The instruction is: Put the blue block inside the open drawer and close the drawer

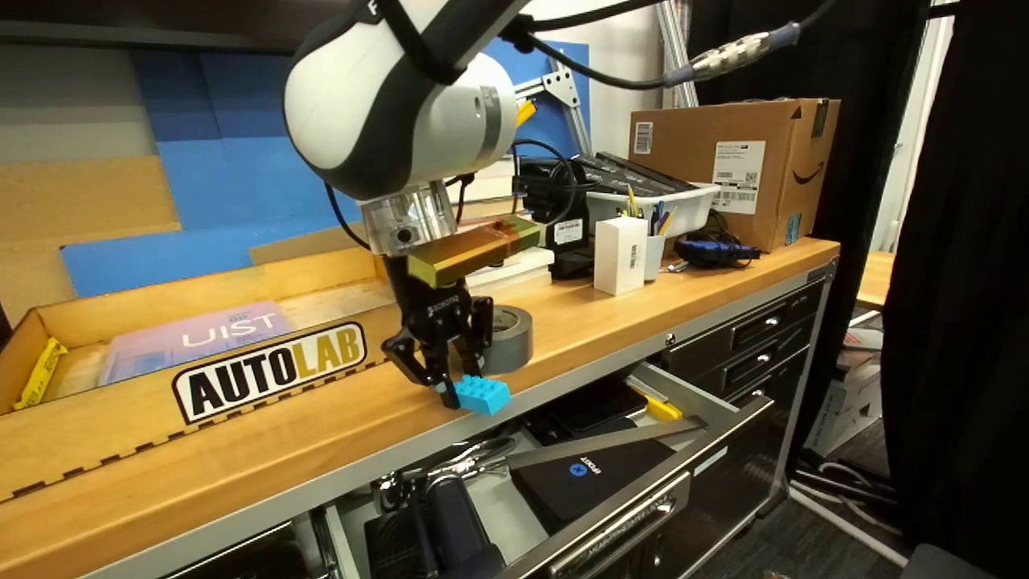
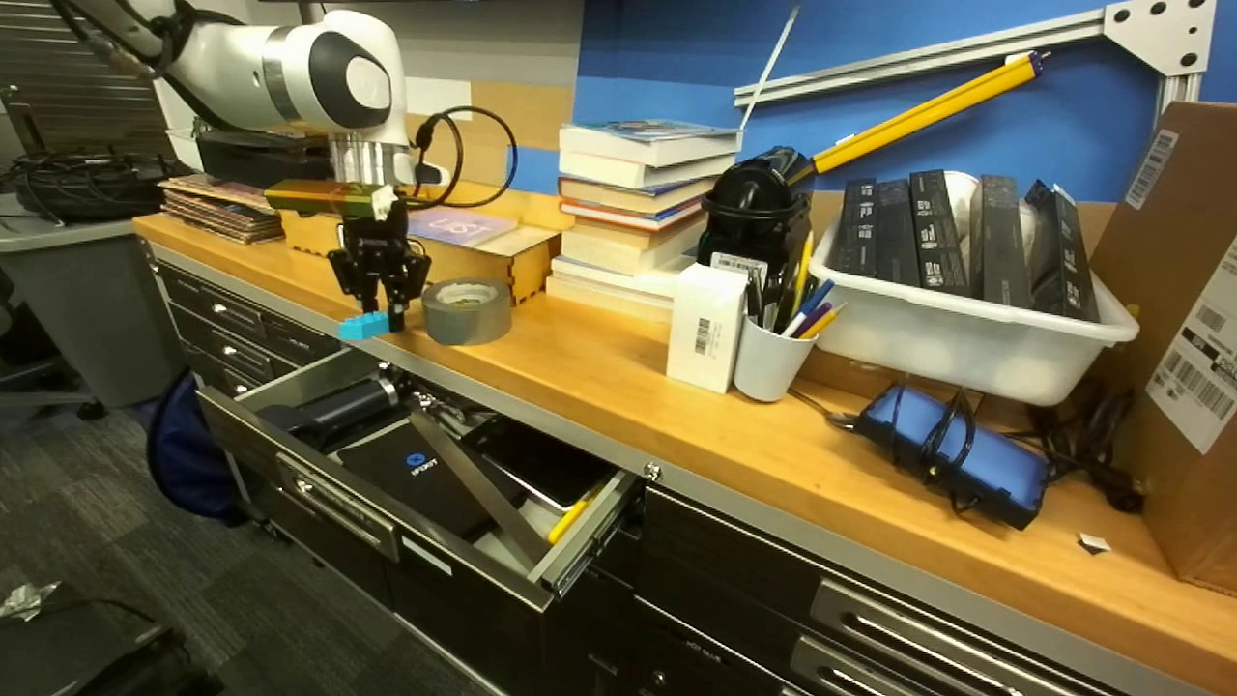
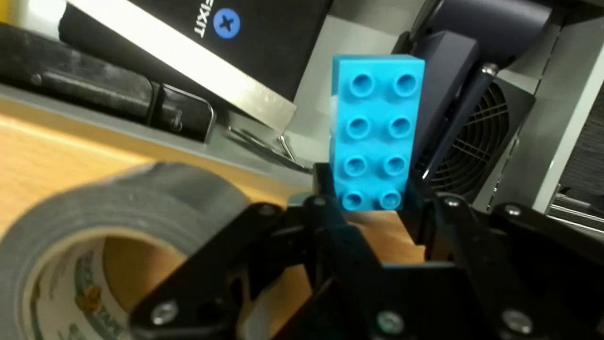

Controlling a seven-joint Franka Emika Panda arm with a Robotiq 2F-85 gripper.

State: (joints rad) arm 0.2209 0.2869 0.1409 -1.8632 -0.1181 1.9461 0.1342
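Clock hours are being counted from the blue block (image 1: 485, 395) in an exterior view.

Wooden tray (image 1: 104, 436): lettered AUTOLAB; being displayed at nine o'clock on the worktop (image 1: 572, 322).

Gripper (image 1: 461, 383): being aimed downward at eleven o'clock. One end of the block is being pinched between the jaws, across its long sides in the wrist view.

Blue block: eight-studded; being held by the worktop's front edge; whether the wood is being touched cannot be told. Judged light and rigid, hardly being endangered by a firm squeeze; smooth-sided, so slipping or swivelling is being risked by the end hold. A mid-length hold across the long sides is being preferred.

Grey tape roll (image 1: 512, 346): being seen at one o'clock, just beside the gripper.

Drawer (image 1: 746, 442): being shown open between four and five o'clock; the block is not yet being lodged inside. For closing, a push at mid-front, by the bar handle (image 1: 625, 528), is being advised.

White box (image 1: 619, 257): being seen between one and two o'clock.
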